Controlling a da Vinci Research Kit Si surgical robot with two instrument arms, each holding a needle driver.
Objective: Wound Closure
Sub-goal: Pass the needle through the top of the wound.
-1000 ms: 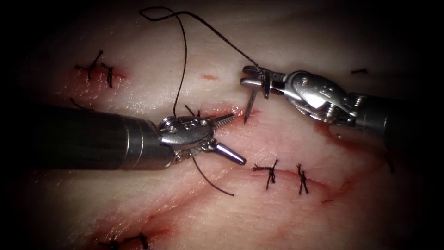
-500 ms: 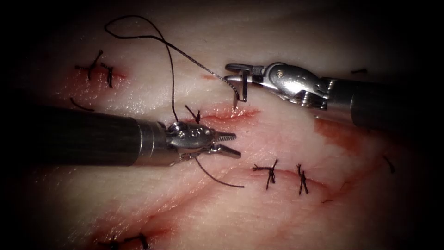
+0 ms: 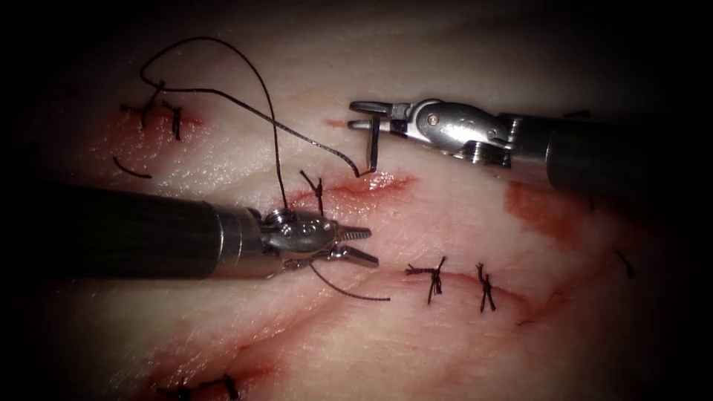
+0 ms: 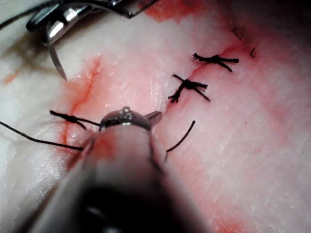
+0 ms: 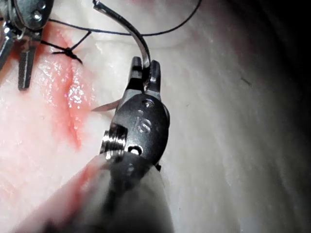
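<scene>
Pale cream-pink tissue [image 3: 460,312], glossy, streaked with faint red lines. Cut [image 3: 356,186] at centre edged bright red; red fluid [image 3: 538,212] patch at 3 o'clock from it, more red staining toward 7 o'clock. Black thread [image 3: 223,96] looping from 11 o'clock down to centre. Black knotted stitches [image 3: 434,276] at 5 o'clock, another pair [image 3: 160,111] at 10 o'clock on a pink blotch. Silver-grey needle [image 3: 373,141], dull steel sheen. Right tool [image 3: 368,116]: polished silver jaws and wrist, dark grey-black shaft. Left tool [image 3: 356,245]: silver, serrated pattern on upper jaw, dark matte shaft with silver collar.
</scene>
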